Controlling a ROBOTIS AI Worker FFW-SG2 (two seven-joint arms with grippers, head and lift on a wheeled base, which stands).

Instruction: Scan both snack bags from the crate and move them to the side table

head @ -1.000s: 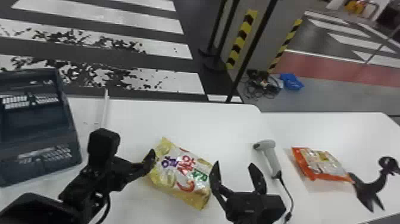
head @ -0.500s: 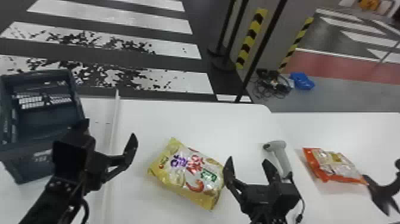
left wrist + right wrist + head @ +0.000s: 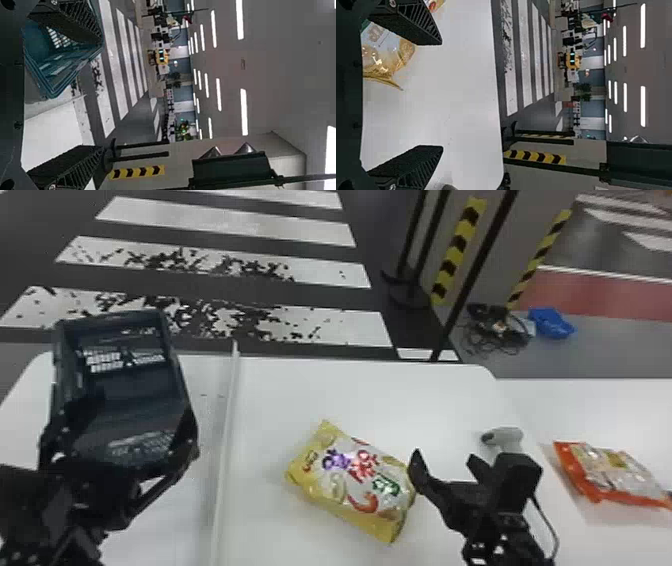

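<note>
My left gripper (image 3: 119, 430) stands open in front of the dark blue crate (image 3: 131, 392). In the left wrist view, the open left gripper (image 3: 101, 93) has the crate (image 3: 65, 75) beyond one finger. The yellow snack bag (image 3: 365, 485) lies flat on the white table. Beside that bag's right end is my open right gripper (image 3: 444, 457), holding nothing; the right wrist view has this gripper (image 3: 441, 95) with the yellow bag (image 3: 387, 53) partly behind one finger. An orange snack bag (image 3: 610, 472) lies farther right on the white surface. A grey handheld scanner (image 3: 505, 436) is partly hidden behind the right gripper.
A raised white strip (image 3: 227, 430) runs front to back between crate and yellow bag. The white table's (image 3: 380, 390) back edge borders the floor. The scanner's cable hangs near the right arm. Poles, cables and a blue item (image 3: 551, 322) are on the floor beyond.
The left gripper has gone from the yellow bag's left edge over to the crate. The head view has turned left. The right gripper remains near the yellow bag, now slightly turned.
</note>
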